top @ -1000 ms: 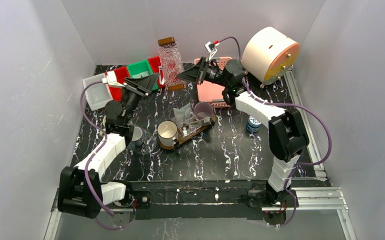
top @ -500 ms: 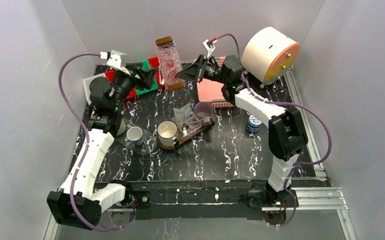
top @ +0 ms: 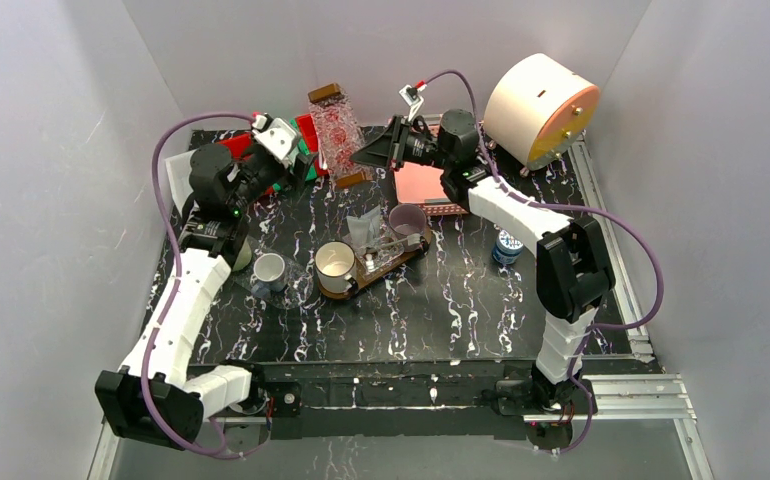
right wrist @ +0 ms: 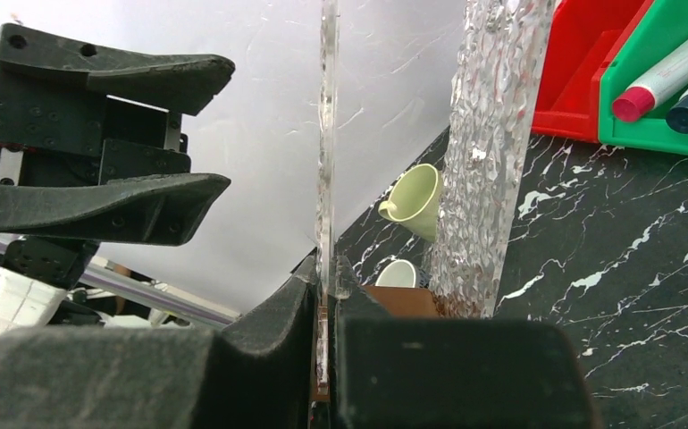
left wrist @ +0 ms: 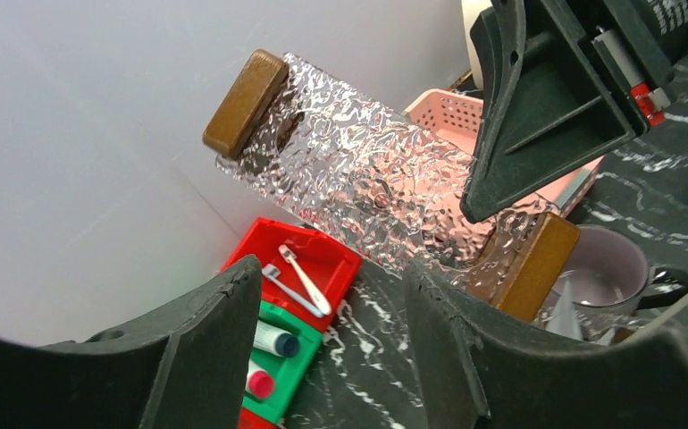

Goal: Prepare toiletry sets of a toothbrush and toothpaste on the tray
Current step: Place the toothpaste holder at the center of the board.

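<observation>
My right gripper is shut on a thin wall of a clear textured box with brown wooden ends, holding it tilted above the back of the table. In the left wrist view my left gripper stands open and holds nothing. Beyond its jaws a red bin holds two white toothbrushes, and a green bin holds toothpaste tubes. The dark wooden tray lies mid-table. It carries a cream mug, a lilac mug and a clear bag.
A pink basket sits behind the tray, under the right wrist. A big cream drum stands at the back right, a blue-lidded jar right of the tray. A small white mug and a pale green mug lie by the left arm.
The left arm rose and its wrist swung right toward the clear box, with the jaws wider apart. The right gripper lowered the box a little.
</observation>
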